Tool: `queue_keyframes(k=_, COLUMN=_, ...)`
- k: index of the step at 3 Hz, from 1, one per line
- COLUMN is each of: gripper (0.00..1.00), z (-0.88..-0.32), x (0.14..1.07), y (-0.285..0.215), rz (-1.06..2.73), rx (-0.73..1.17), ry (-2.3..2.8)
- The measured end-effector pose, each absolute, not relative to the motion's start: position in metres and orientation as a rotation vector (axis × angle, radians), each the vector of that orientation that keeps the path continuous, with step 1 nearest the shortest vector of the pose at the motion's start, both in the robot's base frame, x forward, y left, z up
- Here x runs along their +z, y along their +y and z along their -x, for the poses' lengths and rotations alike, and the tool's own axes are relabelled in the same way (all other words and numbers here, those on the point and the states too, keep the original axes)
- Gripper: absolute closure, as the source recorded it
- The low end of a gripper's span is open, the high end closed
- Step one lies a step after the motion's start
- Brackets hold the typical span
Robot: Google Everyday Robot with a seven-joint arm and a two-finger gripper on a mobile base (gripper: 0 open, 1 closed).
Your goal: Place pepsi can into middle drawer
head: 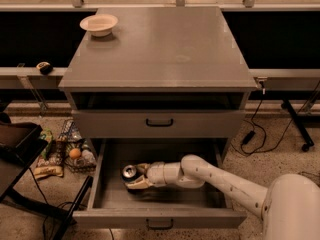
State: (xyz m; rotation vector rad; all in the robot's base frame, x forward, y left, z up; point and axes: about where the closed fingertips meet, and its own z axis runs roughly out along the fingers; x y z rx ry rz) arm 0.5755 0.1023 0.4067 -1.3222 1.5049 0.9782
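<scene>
The middle drawer (160, 218) is pulled wide open below the handled drawer (160, 123). My white arm reaches down into it from the right. My gripper (133, 177) is at the left part of the drawer's inside, shut on the pepsi can (129, 172). The can's silver top shows; its dark body is mostly hidden by the fingers (138, 184). The can is low in the drawer, near the floor of the box; I cannot tell if it touches.
A white bowl (99, 24) stands on the cabinet top (165, 49) at the back left. Snack bags and an orange (75, 153) lie on the floor left of the drawer. A black chair frame (20, 149) is at the far left. Cables lie at the right.
</scene>
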Motion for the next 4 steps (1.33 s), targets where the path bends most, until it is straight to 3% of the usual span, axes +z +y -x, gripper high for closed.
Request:
queue_keyframes(k=1, gripper=0.81, z=-0.575, x=0.4059, y=0.1028, rz=1.324, rx=0.978, ry=1.503)
queue_keyframes(k=4, gripper=0.11, z=-0.575, x=0.4059, y=0.1029, rz=1.324, rx=0.978, ry=1.503)
